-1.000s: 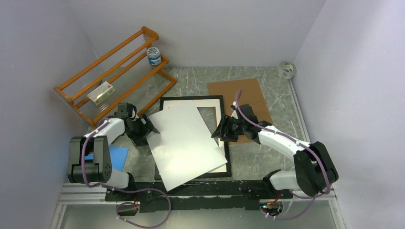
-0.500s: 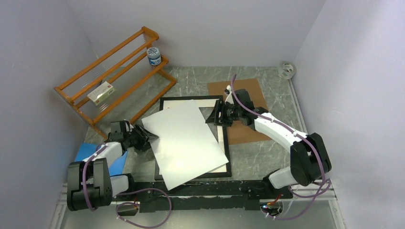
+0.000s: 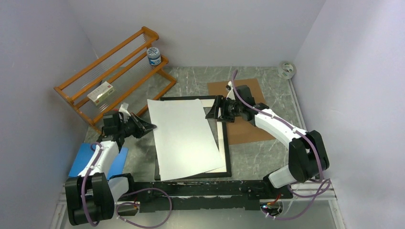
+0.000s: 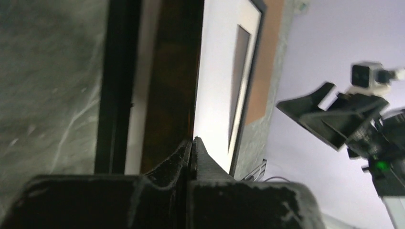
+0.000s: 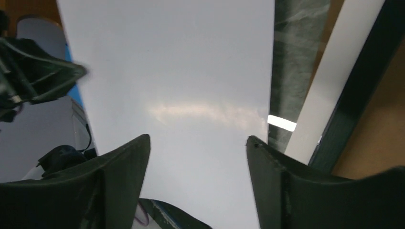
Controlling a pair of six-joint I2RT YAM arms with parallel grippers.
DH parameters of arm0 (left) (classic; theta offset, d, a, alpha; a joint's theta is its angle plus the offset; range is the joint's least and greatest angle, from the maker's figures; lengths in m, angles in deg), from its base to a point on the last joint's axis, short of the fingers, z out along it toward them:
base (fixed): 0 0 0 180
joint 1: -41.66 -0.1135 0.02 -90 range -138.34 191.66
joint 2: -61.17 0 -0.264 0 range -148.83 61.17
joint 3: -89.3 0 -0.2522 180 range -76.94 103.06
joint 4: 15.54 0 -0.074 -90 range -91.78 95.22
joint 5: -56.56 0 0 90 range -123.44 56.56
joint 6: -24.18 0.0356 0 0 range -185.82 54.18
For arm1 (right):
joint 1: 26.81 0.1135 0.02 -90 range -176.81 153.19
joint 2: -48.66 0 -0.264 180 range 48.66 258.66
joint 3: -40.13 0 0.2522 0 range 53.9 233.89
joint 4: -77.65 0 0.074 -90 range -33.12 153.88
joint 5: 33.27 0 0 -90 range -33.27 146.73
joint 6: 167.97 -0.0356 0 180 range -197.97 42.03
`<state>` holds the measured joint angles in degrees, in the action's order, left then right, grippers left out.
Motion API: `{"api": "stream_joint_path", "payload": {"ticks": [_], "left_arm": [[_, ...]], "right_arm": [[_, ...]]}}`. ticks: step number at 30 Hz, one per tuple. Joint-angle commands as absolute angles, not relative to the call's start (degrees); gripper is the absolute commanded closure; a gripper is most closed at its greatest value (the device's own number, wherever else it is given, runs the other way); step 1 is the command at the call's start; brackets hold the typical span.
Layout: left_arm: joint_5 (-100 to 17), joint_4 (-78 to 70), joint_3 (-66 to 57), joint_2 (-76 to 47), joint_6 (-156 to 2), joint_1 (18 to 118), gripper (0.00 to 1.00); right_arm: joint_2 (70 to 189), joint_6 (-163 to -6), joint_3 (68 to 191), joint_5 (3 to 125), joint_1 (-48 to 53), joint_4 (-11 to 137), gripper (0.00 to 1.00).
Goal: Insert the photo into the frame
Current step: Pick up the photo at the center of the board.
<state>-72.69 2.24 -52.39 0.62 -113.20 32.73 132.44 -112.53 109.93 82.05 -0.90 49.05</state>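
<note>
The photo lies white back up over the black frame, nearly square with it, its picture side hidden. My left gripper is shut on the photo's left edge. In the left wrist view that edge of the photo runs straight into the closed tips of the left gripper, with the frame beneath. My right gripper hangs open over the photo's far right corner. In the right wrist view the right gripper has only the photo below it, and the frame is at right.
A brown cardboard board lies to the right of the frame under the right arm. An orange wooden rack holding a small jar stands at the back left. A blue sheet lies at the near left, a tape roll at the back right.
The photo has swung from skewed to nearly square with the frame. My left gripper went from open to shut on its left edge. My right gripper moved towards the far corner and opened wider.
</note>
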Motion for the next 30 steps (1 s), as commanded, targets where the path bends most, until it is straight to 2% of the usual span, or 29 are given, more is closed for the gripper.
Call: {"api": "stream_joint_path", "payload": {"ticks": [1, 6, 12, 15, 23, 27, 30], "left_arm": [[-82.5, 4.8, -45.3, 0.6, -105.1, 32.4, 0.97], [-92.1, -4.9, -44.4, -0.1, -108.8, 32.4, 0.97], [-99.9, 8.4, -34.2, 2.4, -95.7, 32.5, 0.98], [-103.3, 9.2, -31.4, 3.4, -93.2, 32.5, 0.97], [-112.1, -5.8, -29.6, 3.1, -106.6, 32.5, 0.98], [-111.9, -6.8, -25.9, 2.4, -111.6, 32.7, 0.98], [-109.4, -8.0, -23.7, 1.6, -116.5, 32.8, 0.97]], "right_arm": [[133.4, -112.7, 110.1, 80.4, -1.5, 55.2, 0.17], [133.6, -116.8, 106.5, 81.3, -1.7, 65.1, 0.08], [134.3, -122.6, 101.7, 80.9, -2.1, 77.8, 0.06], [133.6, -125.7, 98.3, 79.9, -2.4, 83.9, 0.04], [135.0, -132.6, 90.5, 85.1, -2.8, 105.3, 0.01], [137.4, -136.6, 88.1, 87.7, -2.8, 116.1, 0.01], [138.8, -139.7, 86.9, 86.5, -3.0, 118.4, 0.01]]}}
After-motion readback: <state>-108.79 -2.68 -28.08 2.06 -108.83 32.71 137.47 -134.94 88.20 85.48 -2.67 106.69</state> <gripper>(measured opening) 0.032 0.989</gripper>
